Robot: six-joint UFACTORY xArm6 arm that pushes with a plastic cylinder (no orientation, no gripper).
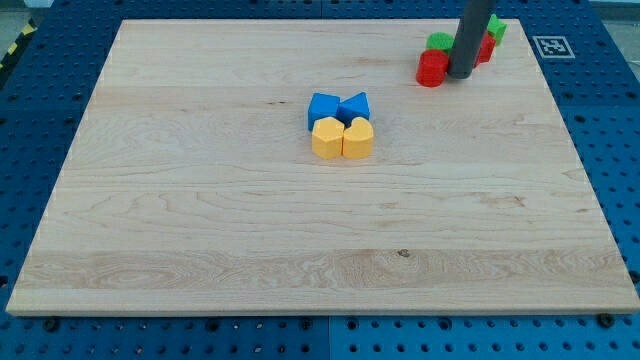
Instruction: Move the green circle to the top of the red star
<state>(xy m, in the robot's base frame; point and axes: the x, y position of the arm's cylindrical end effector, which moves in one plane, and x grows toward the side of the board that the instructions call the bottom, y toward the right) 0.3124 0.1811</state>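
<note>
Four blocks cluster at the view's top right. A red block [432, 68] lies just left of my tip [461, 76]. A green block [438, 42] sits behind it, partly hidden by the rod. A second red block [486, 48] shows just right of the rod, with a second green block [497, 28] behind it near the board's top edge. The left red block is a cylinder; the shapes of the other three show only in part. The rod stands between the two red blocks, and my tip appears to touch the left red one.
In the board's middle, two blue blocks [323, 107] [355, 104] sit side by side, with a yellow hexagon-like block [327, 138] and a yellow heart [358, 138] pressed against them below. The wooden board [200, 220] lies on a blue pegboard table.
</note>
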